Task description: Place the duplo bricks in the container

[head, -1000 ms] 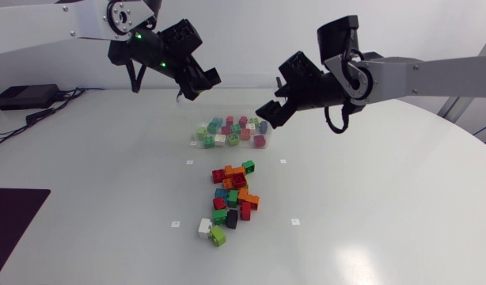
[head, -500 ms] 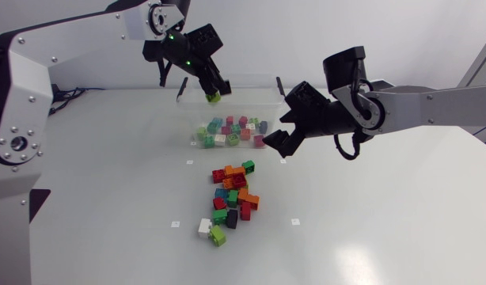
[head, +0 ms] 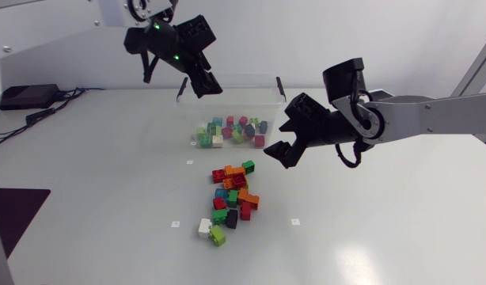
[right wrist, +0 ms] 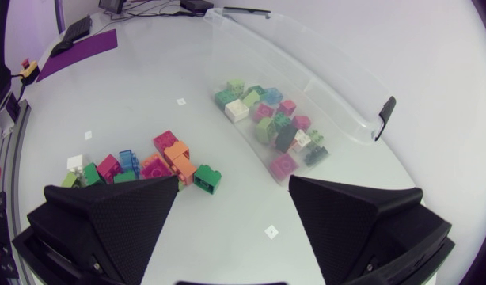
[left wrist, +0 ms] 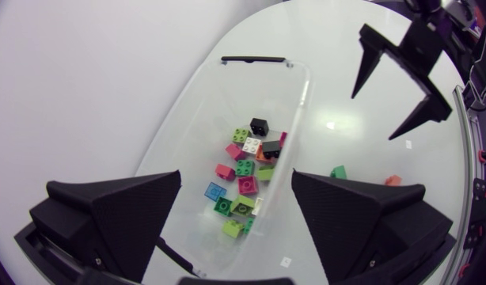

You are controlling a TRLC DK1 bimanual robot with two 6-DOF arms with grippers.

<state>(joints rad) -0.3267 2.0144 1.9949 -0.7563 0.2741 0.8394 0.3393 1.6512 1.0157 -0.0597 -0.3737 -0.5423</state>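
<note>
since half a second ago the green brick has left the left gripper. its wedge fingers now stand apart with nothing between them, above the back left rim of the container. the right gripper has come lower and nearer the loose pile. it is spread and empty, hanging over the table just off the container's near right corner.

container: clear thin-walled plastic tub, rectangular, rounded corners, a black clip at each short end. inside, the stored bricks are studded blocks in green, pink, white, blue and black, jumbled in one half of the floor.

loose pile: red, orange, green, blue and dark bricks packed in a narrow strip on the matte white table. a white brick and a lime brick touch at its near tip.

a strip of table separates the pile from the container's near wall. the pile sits well in from the table's curved edge.
</note>
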